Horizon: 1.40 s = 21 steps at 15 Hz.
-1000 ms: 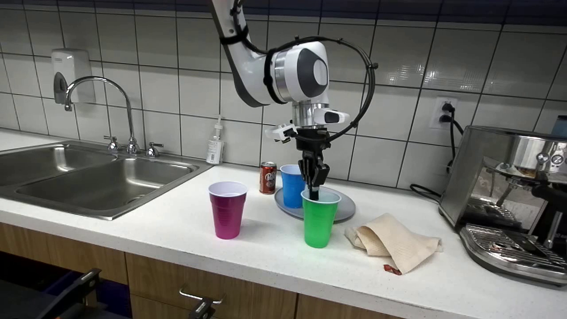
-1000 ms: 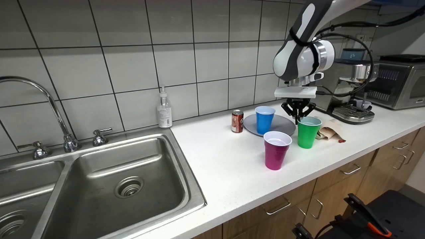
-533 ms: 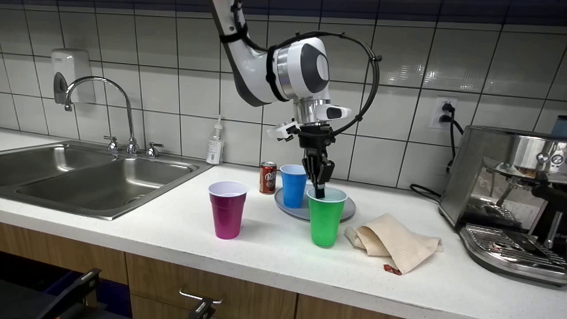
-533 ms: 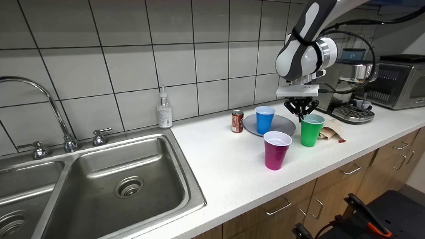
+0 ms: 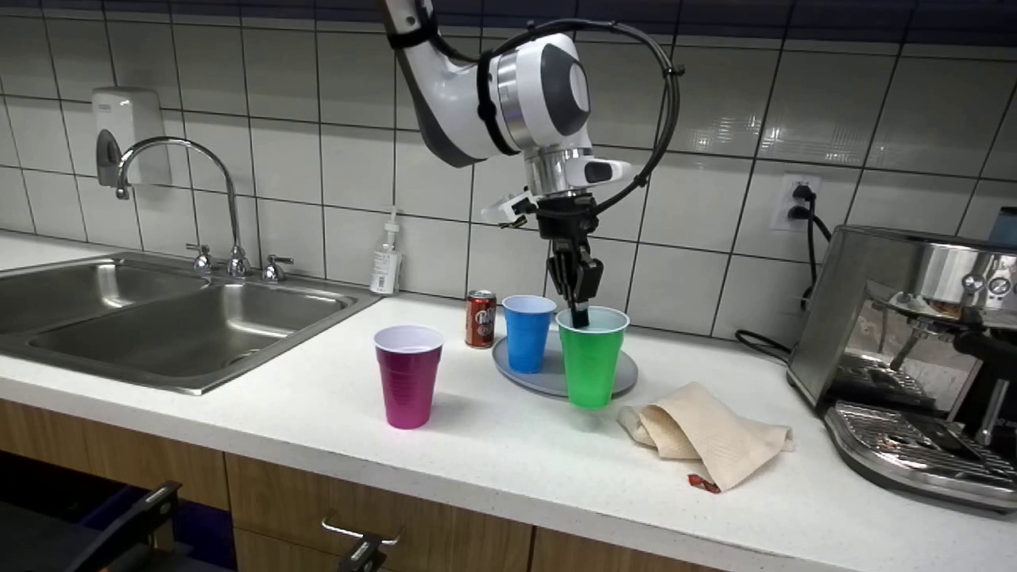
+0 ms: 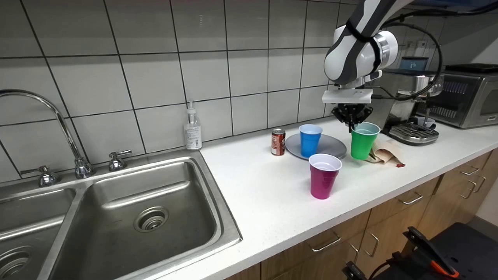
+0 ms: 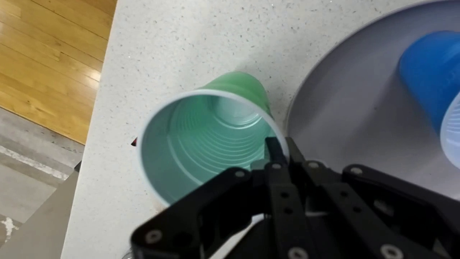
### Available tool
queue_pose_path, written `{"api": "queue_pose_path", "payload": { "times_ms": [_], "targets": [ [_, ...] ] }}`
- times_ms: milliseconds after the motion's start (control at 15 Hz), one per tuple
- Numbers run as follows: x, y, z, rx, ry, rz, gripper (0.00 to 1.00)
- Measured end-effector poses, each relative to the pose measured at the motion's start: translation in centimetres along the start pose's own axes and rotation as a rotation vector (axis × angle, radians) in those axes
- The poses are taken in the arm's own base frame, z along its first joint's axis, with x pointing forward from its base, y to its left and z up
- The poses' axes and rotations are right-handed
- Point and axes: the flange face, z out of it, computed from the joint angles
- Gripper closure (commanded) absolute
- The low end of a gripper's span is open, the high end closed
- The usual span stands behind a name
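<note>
The end effector (image 7: 285,149) is pinched on the rim of the green plastic cup (image 5: 589,369), with one finger inside the cup and one outside. It holds the left side of the rim, the side that faces the gray plate (image 6: 332,147). The cup is nearly upright and seems to hang just above the white table (image 5: 477,449), beside the plate on its near right side. In the wrist view you can look down into it and see its rings and its bottom.

A blue cup (image 5: 527,338) stands on the plate, and a red soda can (image 5: 481,319) is just left of the plate. A purple cup (image 5: 408,385) is on the table, to the left of the green one. On the right lies a crumpled paper towel (image 5: 711,433) with a small red scrap (image 5: 703,483) at its near edge. Past that, farther right, is an espresso machine (image 5: 866,270).

The green cup looks like thin plastic, so it is likely light and bendy. Its smooth sides may be a bit slippery, and a hard squeeze in the middle would likely dent them. The rim has a rolled lip, and that is probably the stiffest part, so a pinch there makes good sense. Since the pinch is on only one side, the cup could swing or tip if it gets bumped.
</note>
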Motion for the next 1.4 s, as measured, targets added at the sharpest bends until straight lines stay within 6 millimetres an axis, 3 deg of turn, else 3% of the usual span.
{"api": "queue_pose_path", "payload": {
  "times_ms": [467, 1000, 1400],
  "targets": [
    [3.0, -2.9, -1.7, 0.033, 0.035, 0.019, 0.99],
    [8.9, -7.3, 0.0, 0.031, 0.024, 0.046, 0.99],
    [11.1, -11.2, -1.0, 0.028, -0.005, 0.052, 0.99]
  ]
}}
